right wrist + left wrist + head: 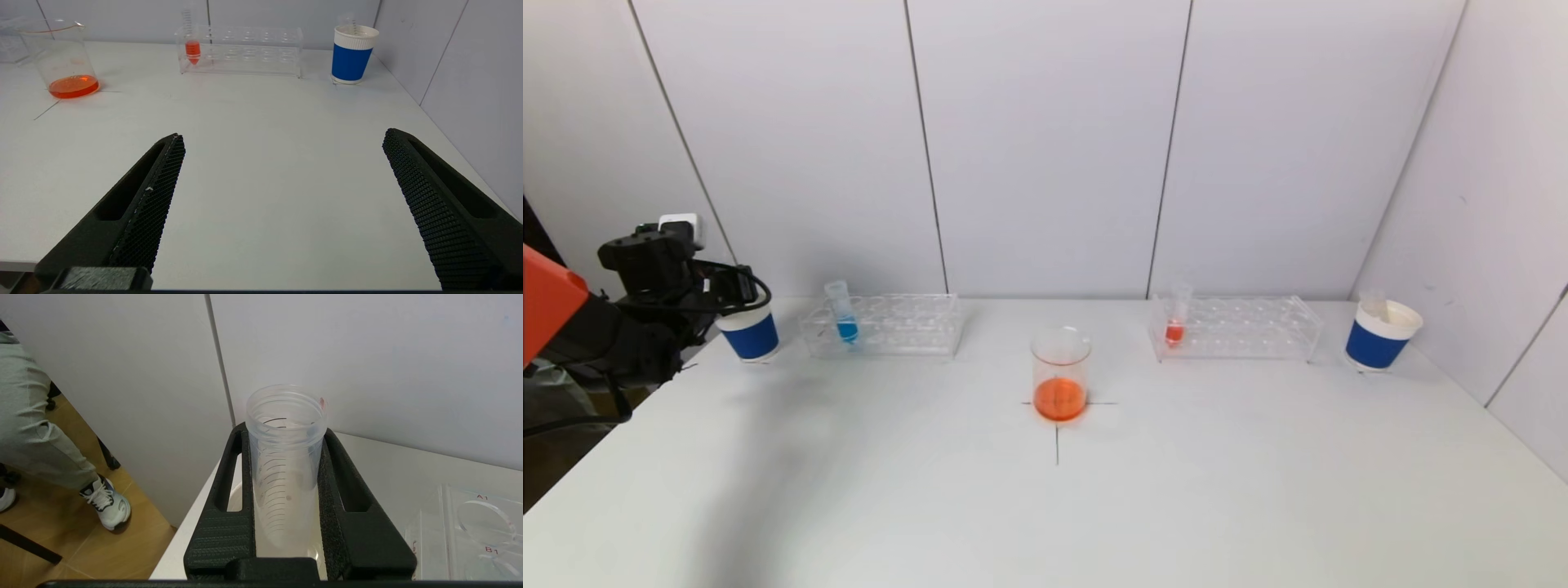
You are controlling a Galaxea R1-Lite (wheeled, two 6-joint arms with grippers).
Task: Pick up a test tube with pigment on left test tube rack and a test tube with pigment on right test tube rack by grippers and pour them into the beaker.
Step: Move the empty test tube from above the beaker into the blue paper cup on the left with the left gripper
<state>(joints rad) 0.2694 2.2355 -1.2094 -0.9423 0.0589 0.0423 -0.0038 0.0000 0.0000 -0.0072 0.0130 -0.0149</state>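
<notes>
right gripper (282, 196) spread wide, low over the table (261, 163); it does not show from the head.
left gripper (286, 498) pinches an empty test tube (286, 457) over the left cup (749, 331), partly hidden. beaker (1059, 373) holds orange; blue tube (843, 314) and red tube (1177, 317) sit in racks.

A white table (1045, 506) fills the room's middle, marked with a thin black cross (1058, 425). Behind the table rises a pale panelled wall (1045, 147) with dark vertical seams; another such wall (1486, 204) angles in beside the table's right edge. Off the table's left edge lies a wooden floor (81, 547).
</notes>
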